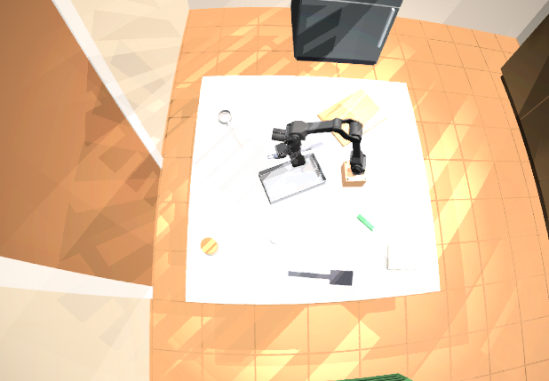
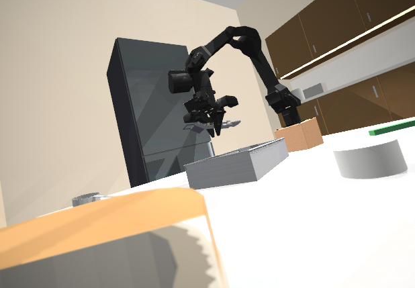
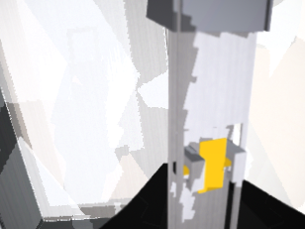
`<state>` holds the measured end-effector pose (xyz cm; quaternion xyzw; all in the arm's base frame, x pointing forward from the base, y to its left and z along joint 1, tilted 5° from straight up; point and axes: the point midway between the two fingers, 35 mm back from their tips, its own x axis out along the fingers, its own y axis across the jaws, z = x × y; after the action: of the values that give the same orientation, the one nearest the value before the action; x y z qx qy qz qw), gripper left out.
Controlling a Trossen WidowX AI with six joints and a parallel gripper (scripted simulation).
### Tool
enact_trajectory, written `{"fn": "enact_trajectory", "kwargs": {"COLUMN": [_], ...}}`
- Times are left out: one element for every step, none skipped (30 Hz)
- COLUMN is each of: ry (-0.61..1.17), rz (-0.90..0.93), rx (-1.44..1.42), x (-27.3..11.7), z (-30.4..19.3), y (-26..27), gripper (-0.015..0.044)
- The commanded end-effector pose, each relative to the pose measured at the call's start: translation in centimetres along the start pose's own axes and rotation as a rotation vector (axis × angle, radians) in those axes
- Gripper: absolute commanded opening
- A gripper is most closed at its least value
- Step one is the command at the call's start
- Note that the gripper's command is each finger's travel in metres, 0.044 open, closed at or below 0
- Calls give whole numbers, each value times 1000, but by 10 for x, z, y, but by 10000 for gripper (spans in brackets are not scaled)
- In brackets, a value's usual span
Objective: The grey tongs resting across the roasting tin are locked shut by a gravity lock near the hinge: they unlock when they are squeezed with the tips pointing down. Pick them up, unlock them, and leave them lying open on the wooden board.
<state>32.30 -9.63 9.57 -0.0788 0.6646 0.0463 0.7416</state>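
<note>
Right now the gripper (image 2: pixel 215 124) holds the grey tongs (image 2: pixel 232 123) tight above the roasting tin (image 2: pixel 235 168). They lie flat, pointing 3 o'clock, tips not down.

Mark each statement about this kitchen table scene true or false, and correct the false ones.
1. The hand is shut on the grey tongs. True.
2. The tongs rest across the roasting tin. False: they are held in the air above it.
3. The wooden board lies beyond the arm's base, toward the fridge. True.
4. The tongs lie on the wooden board. False: they are not on it.
5. A green bar lies on the table. True.
</note>
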Motion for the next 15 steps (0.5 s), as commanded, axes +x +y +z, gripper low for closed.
{"fn": "enact_trajectory", "kwargs": {"ry": [-1, 0, 0, 0, 0, 0, 0, 0, 1, 1, 1, 1, 1, 1, 1], "rz": [3, 2, 2, 2, 1, 1, 1, 1, 1, 0, 0, -1, -1, -1, -1], "rx": [205, 247, 290, 332, 375, 417, 459, 502, 544, 586, 629, 671, 713, 755, 797], "x": [-3, -3, -4, -4, -4, -5, -5, -6, -6, -6, -7, -7, -8, -8, -9], "z": [-4, -5, -6, -7, -8, -9, -10, -11, -13, -14, -15, -16, -17, -19, -20], "y": [-11, -13, -15, -17, -19, -22, -24, -26, -28, -30, -33, -35, -37, -39, -41], "gripper": [-150, -150, -150, -150, -150, -150, -150, -150, -150, -150, -150, -150, -150, -150, -150]}}
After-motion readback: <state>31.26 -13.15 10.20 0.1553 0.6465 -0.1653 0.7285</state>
